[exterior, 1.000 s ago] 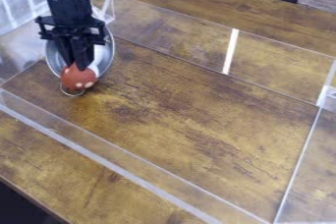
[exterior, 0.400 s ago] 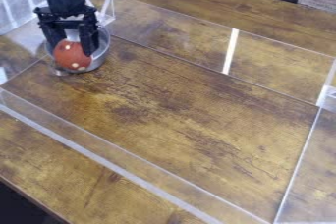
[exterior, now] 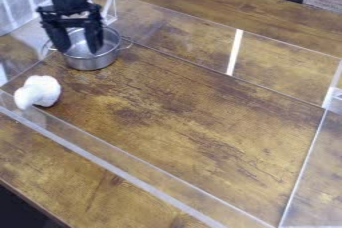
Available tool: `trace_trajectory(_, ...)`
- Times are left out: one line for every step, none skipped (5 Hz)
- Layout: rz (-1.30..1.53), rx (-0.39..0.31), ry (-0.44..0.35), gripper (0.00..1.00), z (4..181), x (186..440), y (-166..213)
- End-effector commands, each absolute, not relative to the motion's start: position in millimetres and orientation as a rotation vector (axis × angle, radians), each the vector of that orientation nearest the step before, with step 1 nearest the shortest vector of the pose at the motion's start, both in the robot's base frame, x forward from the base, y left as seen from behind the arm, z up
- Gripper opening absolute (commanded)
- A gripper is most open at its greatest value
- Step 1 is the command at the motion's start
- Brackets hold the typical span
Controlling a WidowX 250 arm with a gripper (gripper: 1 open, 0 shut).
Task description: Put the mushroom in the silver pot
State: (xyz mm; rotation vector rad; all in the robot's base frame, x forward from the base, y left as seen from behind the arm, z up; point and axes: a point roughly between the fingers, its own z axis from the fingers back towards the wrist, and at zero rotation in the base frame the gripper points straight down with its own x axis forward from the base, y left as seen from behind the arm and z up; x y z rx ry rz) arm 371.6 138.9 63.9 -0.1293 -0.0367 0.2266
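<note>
The gripper (exterior: 72,44) hangs over the silver pot (exterior: 91,52) in the upper left of the frame, fingers spread and holding nothing. The mushroom (exterior: 36,91) lies pale side up at the left edge, outside the pot, beside the clear wall (exterior: 160,177). The wooden table (exterior: 201,102) to the right lies open.

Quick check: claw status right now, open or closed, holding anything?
Claw: open, holding nothing, fingers spread over the silver pot.
</note>
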Motion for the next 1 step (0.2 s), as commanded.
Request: trace_trajectory(0.189,-0.107,-0.088,1.0,78.3,382.0,134.4)
